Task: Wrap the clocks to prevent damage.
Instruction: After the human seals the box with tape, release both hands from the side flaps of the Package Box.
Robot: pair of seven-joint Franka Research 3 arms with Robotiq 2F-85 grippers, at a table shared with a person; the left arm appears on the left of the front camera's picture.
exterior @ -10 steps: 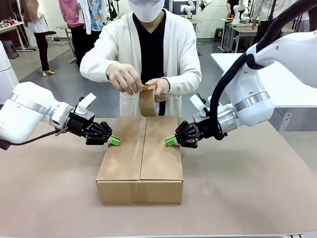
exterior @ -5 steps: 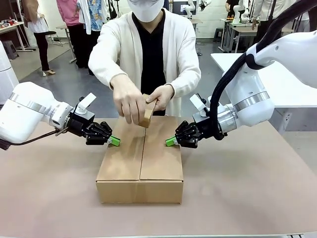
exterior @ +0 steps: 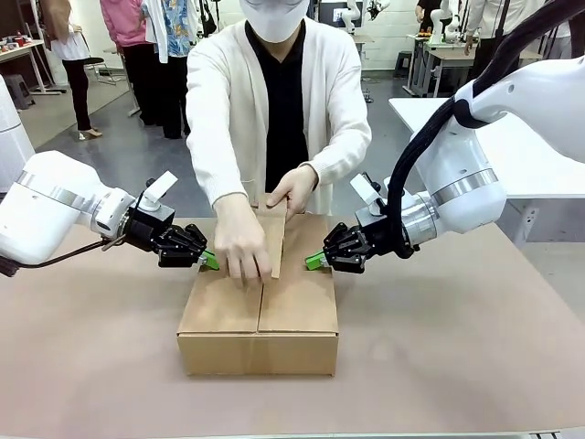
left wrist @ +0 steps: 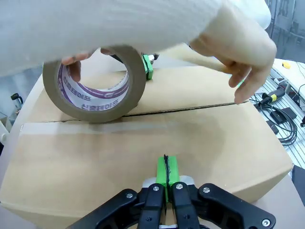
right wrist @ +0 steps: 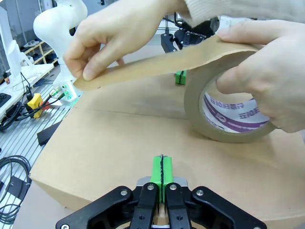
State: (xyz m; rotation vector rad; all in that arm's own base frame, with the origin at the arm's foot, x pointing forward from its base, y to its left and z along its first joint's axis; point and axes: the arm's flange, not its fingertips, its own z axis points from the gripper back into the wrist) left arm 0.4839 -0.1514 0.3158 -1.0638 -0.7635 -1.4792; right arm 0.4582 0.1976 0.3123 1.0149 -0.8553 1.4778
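Cardboard box (exterior: pixel 292 306) is sitting closed on the table (exterior: pixel 457 366) in the front view, its two top flaps meeting along a middle seam. The left gripper (exterior: pixel 212 261) is pressing its shut green pads together at the box's left top edge, and the right gripper (exterior: pixel 314 262) is doing the same at the box's right top edge, neither one holding anything. A person beyond the box is leaning over it: one hand (exterior: pixel 242 247) is pulling the free end of the brown tape out over the box top, while the other hand (exterior: pixel 292 190) is holding the roll at the box's far end. In the left wrist view, the left gripper (left wrist: pixel 165 171) is showing its jaws fully closed at the box's near edge, the tape roll (left wrist: pixel 95 86) is standing on edge on the seam, and a stretch of laid tape is running along the box top beside it. In the right wrist view, the right gripper (right wrist: pixel 162 174) is likewise closed at the box's edge, and a tape strip (right wrist: pixel 157 64) is stretching from the roll, above the box top, to the other hand's fingertips (right wrist: pixel 90 71).
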